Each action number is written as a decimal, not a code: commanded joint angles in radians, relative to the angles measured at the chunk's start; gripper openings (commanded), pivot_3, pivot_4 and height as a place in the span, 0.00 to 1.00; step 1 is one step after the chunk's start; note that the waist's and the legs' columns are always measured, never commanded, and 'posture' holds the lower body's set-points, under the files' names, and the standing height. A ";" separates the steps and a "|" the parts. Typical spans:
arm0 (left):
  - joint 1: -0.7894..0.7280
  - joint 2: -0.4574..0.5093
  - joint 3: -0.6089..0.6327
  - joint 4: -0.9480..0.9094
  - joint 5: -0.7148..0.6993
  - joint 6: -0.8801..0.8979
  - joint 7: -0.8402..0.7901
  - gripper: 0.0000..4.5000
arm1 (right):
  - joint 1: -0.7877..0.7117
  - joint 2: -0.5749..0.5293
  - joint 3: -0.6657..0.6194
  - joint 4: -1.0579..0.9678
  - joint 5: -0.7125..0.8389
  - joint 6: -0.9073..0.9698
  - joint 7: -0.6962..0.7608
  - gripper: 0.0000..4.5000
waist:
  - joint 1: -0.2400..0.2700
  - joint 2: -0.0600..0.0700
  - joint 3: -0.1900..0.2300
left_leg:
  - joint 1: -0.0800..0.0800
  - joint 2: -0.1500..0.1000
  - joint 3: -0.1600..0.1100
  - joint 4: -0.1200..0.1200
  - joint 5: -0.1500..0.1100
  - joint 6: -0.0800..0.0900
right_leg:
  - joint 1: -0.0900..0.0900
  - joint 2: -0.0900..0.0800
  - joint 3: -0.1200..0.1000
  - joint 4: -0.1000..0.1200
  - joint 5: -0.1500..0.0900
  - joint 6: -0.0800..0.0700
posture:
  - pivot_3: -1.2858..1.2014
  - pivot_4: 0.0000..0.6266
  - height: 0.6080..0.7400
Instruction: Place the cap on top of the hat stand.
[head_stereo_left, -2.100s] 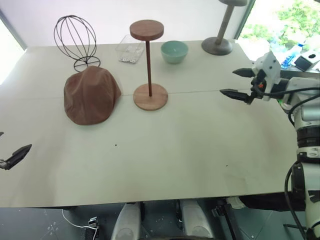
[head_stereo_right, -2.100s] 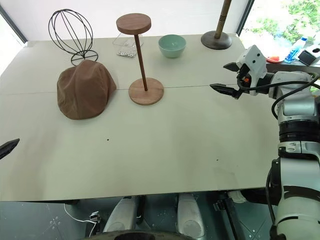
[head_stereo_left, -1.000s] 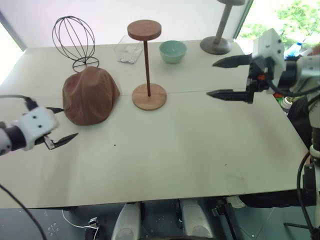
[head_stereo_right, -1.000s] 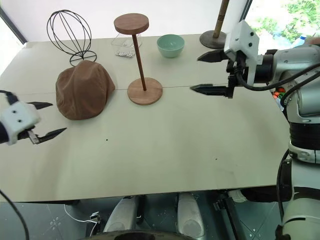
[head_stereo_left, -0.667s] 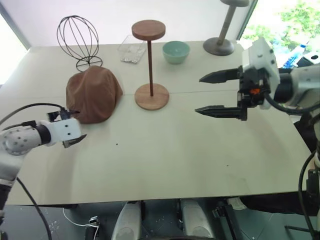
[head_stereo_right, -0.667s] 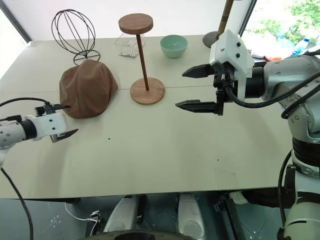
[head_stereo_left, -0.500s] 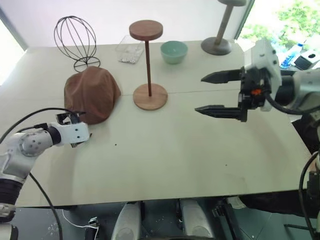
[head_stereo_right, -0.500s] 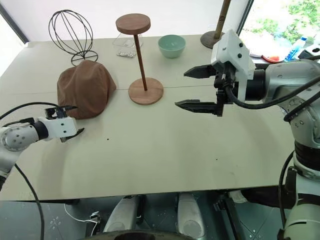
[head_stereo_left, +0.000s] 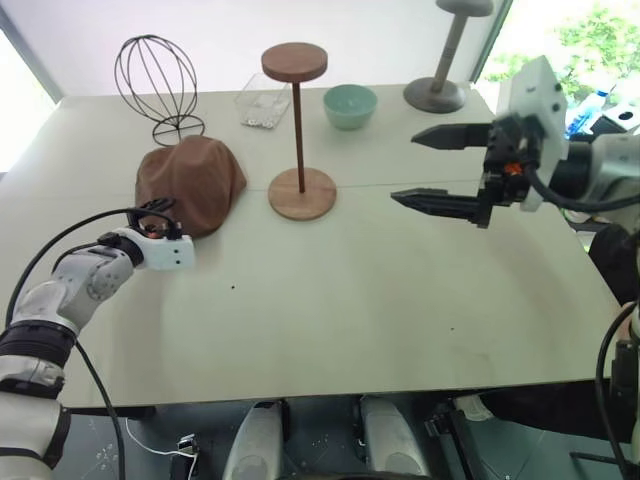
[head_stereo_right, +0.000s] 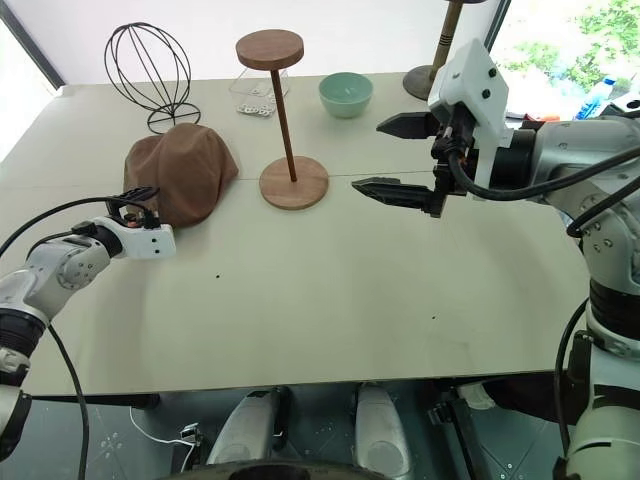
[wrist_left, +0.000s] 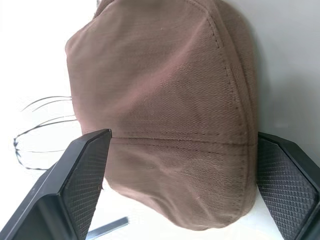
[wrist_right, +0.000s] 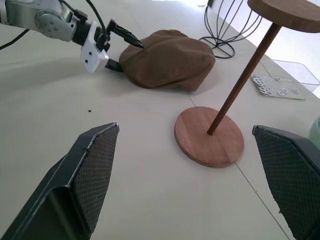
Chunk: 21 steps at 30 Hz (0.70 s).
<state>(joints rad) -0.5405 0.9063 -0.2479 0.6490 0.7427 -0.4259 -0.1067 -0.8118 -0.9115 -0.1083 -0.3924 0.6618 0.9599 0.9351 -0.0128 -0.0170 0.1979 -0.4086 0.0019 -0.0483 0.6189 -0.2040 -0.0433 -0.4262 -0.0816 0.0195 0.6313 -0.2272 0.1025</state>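
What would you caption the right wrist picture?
Left gripper open at the brown cap, wooden hat stand waiting nearby.

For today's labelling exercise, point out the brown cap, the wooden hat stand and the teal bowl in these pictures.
brown cap (head_stereo_left: 197, 178), left eye view, on the middle of its crown.
wooden hat stand (head_stereo_left: 300, 192), left eye view, on its round base.
teal bowl (head_stereo_right: 346, 95), right eye view, on its inner wall.

No writing, label, brand, number or sign can be read anywhere in these views.
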 joint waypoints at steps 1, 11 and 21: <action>-0.026 -0.019 -0.033 0.075 0.039 0.033 0.056 0.98 | -0.041 0.008 -0.002 0.002 0.005 -0.027 -0.011 0.98 | 0.000 0.000 0.000 | 0.000 0.000 0.000 0.000 0.000 0.000 | 0.000 0.000 0.000 0.000 0.000 0.000 | 0.52 0.24 1.00; -0.051 -0.050 -0.031 0.145 -0.001 0.054 0.054 0.98 | -0.061 0.029 0.017 0.017 0.003 -0.040 -0.025 0.98 | 0.002 0.000 -0.001 | 0.000 0.000 0.000 0.000 0.000 0.000 | 0.000 0.000 0.000 0.001 0.000 0.000 | 0.52 0.24 1.00; -0.074 -0.037 -0.012 0.123 -0.055 0.040 0.025 0.01 | -0.060 0.033 0.012 0.018 0.014 -0.037 -0.024 1.00 | 0.001 0.000 -0.001 | -0.001 0.000 0.000 0.001 0.000 0.000 | 0.000 0.000 0.000 0.001 0.000 0.000 | 0.52 0.24 1.00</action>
<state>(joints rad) -0.6243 0.8562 -0.2569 0.7691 0.6935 -0.3907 -0.0642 -0.8436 -0.8780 -0.0805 -0.3675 0.6638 0.9422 0.9098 -0.0119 -0.0172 0.1970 -0.4093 0.0019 -0.0484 0.6203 -0.2040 -0.0434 -0.4261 -0.0817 0.0193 0.6320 -0.2274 0.1030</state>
